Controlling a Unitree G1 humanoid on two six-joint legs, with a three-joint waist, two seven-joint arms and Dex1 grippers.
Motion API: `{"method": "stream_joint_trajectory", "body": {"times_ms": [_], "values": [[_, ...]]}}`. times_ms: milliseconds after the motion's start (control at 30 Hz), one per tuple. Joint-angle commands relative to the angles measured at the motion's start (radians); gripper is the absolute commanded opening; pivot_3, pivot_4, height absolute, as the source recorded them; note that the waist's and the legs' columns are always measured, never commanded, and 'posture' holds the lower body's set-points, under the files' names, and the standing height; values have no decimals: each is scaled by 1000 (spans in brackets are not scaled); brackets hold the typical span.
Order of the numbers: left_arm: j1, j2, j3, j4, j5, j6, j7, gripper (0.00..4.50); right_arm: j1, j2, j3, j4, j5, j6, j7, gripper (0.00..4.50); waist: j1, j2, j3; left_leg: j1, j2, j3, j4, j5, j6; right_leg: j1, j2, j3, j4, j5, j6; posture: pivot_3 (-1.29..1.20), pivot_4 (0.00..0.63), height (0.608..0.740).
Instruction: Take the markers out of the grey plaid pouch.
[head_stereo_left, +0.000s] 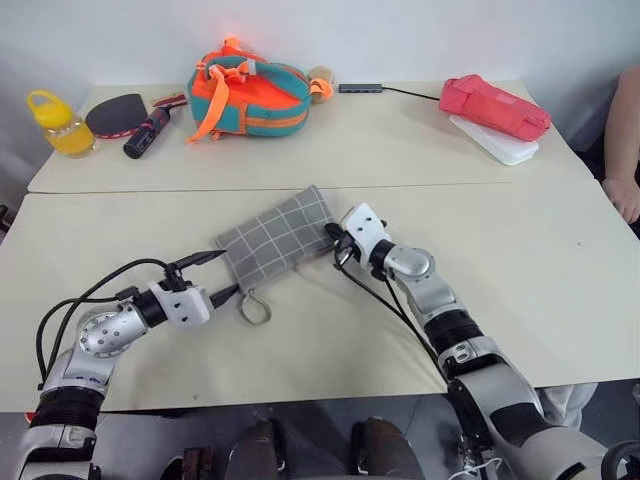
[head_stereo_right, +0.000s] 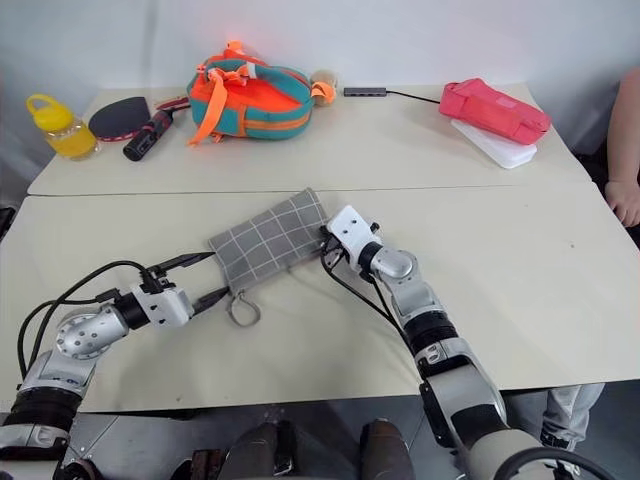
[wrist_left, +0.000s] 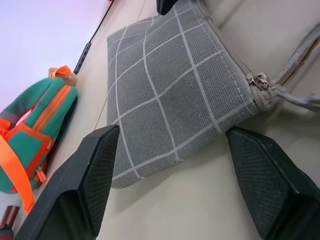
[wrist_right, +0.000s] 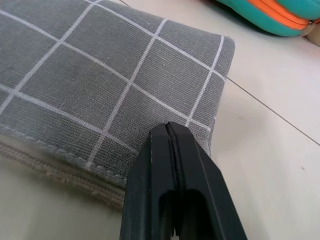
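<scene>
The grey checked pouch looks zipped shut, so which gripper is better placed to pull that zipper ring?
Probably the left gripper: it is open at the grey plaid pouch's zipper end, close to the ring pull. The right gripper is shut at the opposite end.

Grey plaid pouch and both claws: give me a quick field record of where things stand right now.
pouch: grey plaid pouch held a little off the table, zipper appears closed
zipper pull: ring at the near corner
markers: none visible
left claw: open, fingers either side of the pouch's near end
right claw: shut at the pouch's far corner; grip on fabric unclear
</scene>
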Motion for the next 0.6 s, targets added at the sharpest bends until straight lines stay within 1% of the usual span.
{"method": "stream_joint_trajectory", "body": {"times_ms": [33, 133, 267, 367, 433, 600], "values": [[-13, -6, -64, 53, 58, -6, 2, 3618, 17, 1, -6, -44, 12, 10, 9, 24, 0, 0, 0, 0, 0, 0, 0, 0, 0, 0, 0, 0, 0, 0, 0, 0, 150, 740], [-24, 7, -87, 58, 59, -42, -8, 3618, 20, 2, -5, -55, 11, 16, 16, 24, 0, 0, 0, 0, 0, 0, 0, 0, 0, 0, 0, 0, 1, 0, 0, 0, 150, 740], [-45, 45, -133, 68, 148, -113, 9, 3618, 21, 3, -7, -66, 12, 22, 22, 24, -2, 0, 0, 0, 0, 0, 0, 0, 0, 0, 0, 0, 1, 0, 0, 0, 150, 740], [-55, 64, -175, 46, 113, -147, -46, 3618, 20, 4, -5, -67, 10, 22, 27, 24, -2, 1, 0, 0, 0, 0, -2, 0, 0, 0, 0, 0, 2, 0, 0, 0, 150, 740], [-59, 67, -181, 34, 83, -133, -63, 3618, 19, 5, -5, -66, 10, 22, 28, 24, -3, 1, 0, 0, 0, 0, -2, 0, 0, 0, 0, 0, 2, 0, 0, 0, 150, 740], [-94, 69, -177, 73, 144, -92, -16, 3618, 23, 6, -4, -74, 11, 22, 31, 24, -1, 1, 0, 0, 0, 0, -2, 0, 0, 0, 0, 0, 2, 0, 0, 0, 150, 740]]}}
